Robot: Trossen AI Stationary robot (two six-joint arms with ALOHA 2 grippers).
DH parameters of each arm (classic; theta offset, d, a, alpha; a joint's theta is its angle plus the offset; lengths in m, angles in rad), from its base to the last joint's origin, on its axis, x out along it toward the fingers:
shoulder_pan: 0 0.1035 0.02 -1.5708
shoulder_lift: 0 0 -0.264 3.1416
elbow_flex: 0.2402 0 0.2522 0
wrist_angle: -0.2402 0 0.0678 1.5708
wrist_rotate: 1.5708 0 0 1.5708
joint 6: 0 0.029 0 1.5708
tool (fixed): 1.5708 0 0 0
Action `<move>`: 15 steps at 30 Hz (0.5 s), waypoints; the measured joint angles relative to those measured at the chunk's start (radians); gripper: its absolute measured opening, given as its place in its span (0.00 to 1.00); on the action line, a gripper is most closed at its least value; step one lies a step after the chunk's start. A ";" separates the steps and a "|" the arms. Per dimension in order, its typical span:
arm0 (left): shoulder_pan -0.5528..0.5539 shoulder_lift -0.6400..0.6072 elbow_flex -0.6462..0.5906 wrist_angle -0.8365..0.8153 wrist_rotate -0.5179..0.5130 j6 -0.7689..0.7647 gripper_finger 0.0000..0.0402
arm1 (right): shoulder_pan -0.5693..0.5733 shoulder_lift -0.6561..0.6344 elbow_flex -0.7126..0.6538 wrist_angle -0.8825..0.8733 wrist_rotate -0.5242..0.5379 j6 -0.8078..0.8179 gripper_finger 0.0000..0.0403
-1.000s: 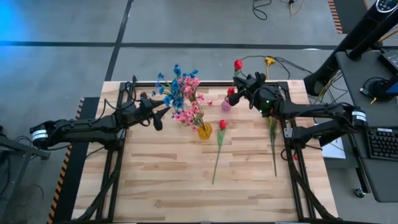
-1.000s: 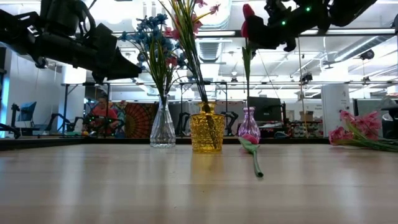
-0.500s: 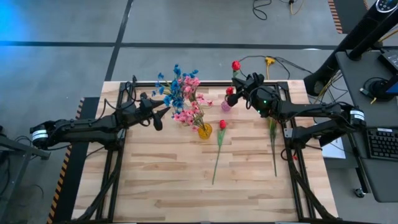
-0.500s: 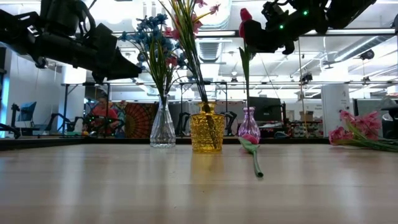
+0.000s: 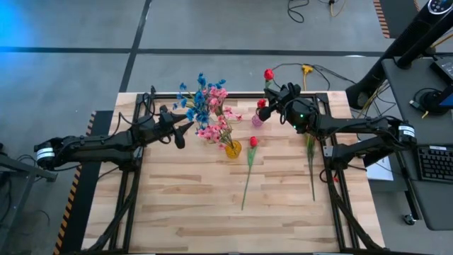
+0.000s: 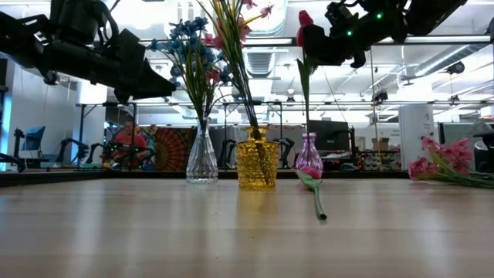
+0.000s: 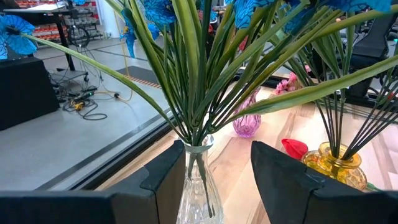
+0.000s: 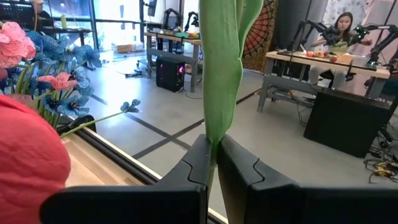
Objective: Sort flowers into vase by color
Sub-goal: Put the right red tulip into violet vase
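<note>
A red tulip (image 6: 306,27) is pinched by its stem in the right claw (image 5: 272,105) above the far purple vase (image 6: 309,157); the stem could miss the narrow mouth. The left claw (image 5: 182,127) is spread beside the blue flowers (image 5: 197,99).

Left gripper (image 5: 185,127): fingers parted, arm extended over the table's left rear. Right gripper (image 5: 267,98): fingers clamped together, arm raised at right rear.

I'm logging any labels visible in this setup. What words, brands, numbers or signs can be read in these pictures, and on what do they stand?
None can be read.
Clear glass vase, amber glass vase, small pink glass vase: no label shows.
Wooden slatted table: no marking.
Black keyboard: keys too small to read.
</note>
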 joint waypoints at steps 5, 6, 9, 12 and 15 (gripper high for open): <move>0.000 0.000 0.000 -0.004 0.000 0.000 0.42 | 0.000 0.000 0.000 -0.007 0.000 -0.001 0.03; 0.000 0.000 0.000 -0.006 0.000 0.000 0.42 | 0.000 0.000 0.000 -0.010 0.000 0.000 0.03; 0.000 0.000 0.000 -0.012 0.000 0.000 0.42 | 0.000 0.000 0.000 -0.015 0.000 -0.001 0.06; 0.000 0.000 0.000 -0.014 0.000 0.000 0.42 | 0.000 0.000 0.000 -0.016 0.000 0.006 0.11; 0.000 0.000 0.000 -0.015 0.000 0.000 0.42 | 0.000 0.000 0.000 -0.016 0.000 0.010 0.18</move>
